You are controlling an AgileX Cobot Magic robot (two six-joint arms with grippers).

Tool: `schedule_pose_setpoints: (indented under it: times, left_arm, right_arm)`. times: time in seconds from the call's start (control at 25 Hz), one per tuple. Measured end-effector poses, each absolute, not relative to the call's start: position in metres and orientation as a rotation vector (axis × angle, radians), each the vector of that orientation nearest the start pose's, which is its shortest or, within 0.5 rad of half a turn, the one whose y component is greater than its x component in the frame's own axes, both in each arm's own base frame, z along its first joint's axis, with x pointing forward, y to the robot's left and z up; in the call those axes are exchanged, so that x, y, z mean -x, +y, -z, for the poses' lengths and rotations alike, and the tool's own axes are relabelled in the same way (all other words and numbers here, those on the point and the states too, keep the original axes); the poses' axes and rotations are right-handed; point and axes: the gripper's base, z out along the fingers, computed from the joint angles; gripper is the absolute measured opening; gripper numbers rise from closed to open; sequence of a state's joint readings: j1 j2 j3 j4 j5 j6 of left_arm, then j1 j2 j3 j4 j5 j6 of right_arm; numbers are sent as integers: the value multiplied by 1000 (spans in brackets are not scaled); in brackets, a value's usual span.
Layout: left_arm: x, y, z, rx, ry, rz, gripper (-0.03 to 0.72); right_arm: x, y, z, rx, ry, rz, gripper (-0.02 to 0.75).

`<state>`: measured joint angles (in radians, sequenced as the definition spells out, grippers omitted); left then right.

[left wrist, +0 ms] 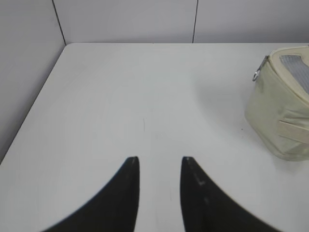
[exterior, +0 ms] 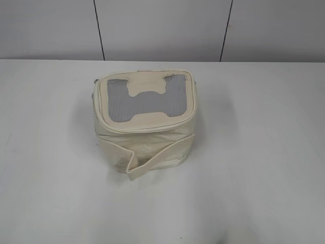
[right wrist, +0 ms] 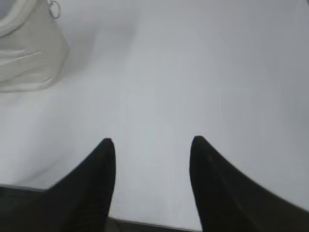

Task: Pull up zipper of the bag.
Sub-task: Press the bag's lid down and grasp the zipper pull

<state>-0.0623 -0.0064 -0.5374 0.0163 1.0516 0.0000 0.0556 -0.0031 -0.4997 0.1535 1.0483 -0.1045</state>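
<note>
The cream bag [exterior: 144, 122] stands on the white table, its grey mesh lid [exterior: 144, 99] facing up and a strap band [exterior: 152, 157] across its front. The zipper runs round the lid's rim; its silver pull and ring hang at the bag's corner [left wrist: 257, 72]. A metal ring also shows in the right wrist view [right wrist: 54, 9]. The bag shows at the right edge of the left wrist view [left wrist: 282, 106] and at the top left of the right wrist view [right wrist: 26, 53]. My left gripper [left wrist: 159, 159] is open and empty, well left of the bag. My right gripper [right wrist: 152, 140] is open and empty, right of the bag. Neither gripper shows in the exterior view.
The white table [exterior: 254, 152] ends at a grey panelled wall [exterior: 162, 30] behind the bag. The table's left edge [left wrist: 29, 121] shows in the left wrist view and its near edge [right wrist: 145, 223] in the right wrist view.
</note>
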Motion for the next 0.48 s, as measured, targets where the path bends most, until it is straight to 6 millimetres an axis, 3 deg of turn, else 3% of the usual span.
schedule_pose_setpoints:
  times: [0.12,0.24,0.36,0.48]
  left_arm:
    - [10,2,-288,-61,1990,21,230]
    - [10,2,-288,-61,1990,21,230]
    - [10,2,-288,-61,1990,21,230]
    - [10,2,-288,-61,1990,21,230]
  right_arm:
    - [-3,24,-286,239,2013,-300,399]
    - [-26,40,-298,384,1965,-433,399]
    - [-64,51,-305,487,1930,-521,399]
    - [-114,59,-301,615,1981,-566,399]
